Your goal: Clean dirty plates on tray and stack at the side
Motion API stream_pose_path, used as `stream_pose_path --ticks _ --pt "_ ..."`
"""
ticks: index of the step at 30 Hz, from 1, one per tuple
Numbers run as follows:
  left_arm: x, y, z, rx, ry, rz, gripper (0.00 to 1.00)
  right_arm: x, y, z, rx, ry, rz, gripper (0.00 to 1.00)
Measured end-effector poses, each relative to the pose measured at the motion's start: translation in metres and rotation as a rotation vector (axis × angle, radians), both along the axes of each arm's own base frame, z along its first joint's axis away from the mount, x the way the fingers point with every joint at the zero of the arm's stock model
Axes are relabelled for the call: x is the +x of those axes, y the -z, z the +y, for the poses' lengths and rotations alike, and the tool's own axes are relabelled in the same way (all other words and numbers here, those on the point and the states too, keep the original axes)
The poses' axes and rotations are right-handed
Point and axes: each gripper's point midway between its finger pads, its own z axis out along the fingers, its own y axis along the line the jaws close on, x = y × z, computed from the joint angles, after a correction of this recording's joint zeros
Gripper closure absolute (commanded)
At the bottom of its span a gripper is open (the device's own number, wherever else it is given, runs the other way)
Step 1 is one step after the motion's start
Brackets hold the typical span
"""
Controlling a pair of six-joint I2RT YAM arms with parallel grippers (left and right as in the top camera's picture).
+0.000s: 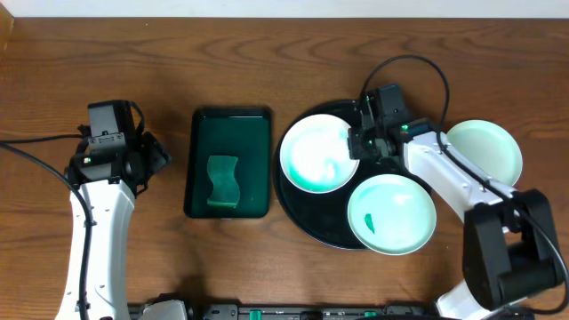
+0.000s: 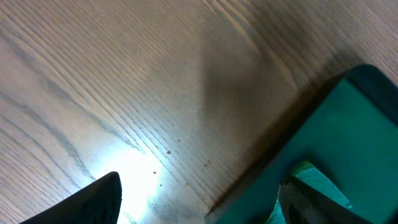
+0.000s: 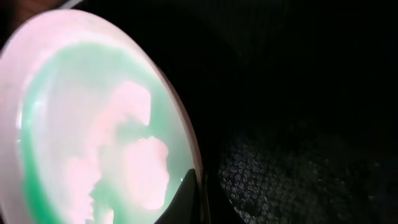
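Note:
The black round tray [image 1: 313, 216] holds two dirty plates. The upper-left plate [image 1: 316, 153] has a green ring and smears. The lower-right plate [image 1: 396, 212] has a small green smear. A third plate [image 1: 487, 151] lies on the table to the right of the tray. My right gripper [image 1: 360, 142] is shut on the right rim of the upper-left plate. In the right wrist view that plate [image 3: 93, 124] has one finger inside its rim and the other outside, with the gripper [image 3: 208, 199] astride the rim. My left gripper [image 1: 160, 156] is open and empty over bare table.
A rectangular dark green tray [image 1: 227, 124] with a green sponge [image 1: 222, 182] lies between the arms, left of the black tray. Its corner [image 2: 348, 124] and the sponge [image 2: 311, 177] show beside my left gripper [image 2: 199, 208]. The right arm's cable arcs above the black tray.

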Motion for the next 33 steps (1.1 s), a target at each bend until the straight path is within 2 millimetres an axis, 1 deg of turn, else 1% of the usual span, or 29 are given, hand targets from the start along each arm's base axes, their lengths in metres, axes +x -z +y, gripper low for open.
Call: stream_pose_path --ticks 3,33 --pt "0.0 0.0 0.0 0.0 0.0 0.0 0.2 0.0004 -0.0042 -0.0006 -0.004 -0.006 -0.012 0.99" --pt "0.0 0.0 0.0 0.0 0.0 0.0 0.19 -0.0014 -0.003 -0.0025 -0.019 -0.016 -0.008 0.99"
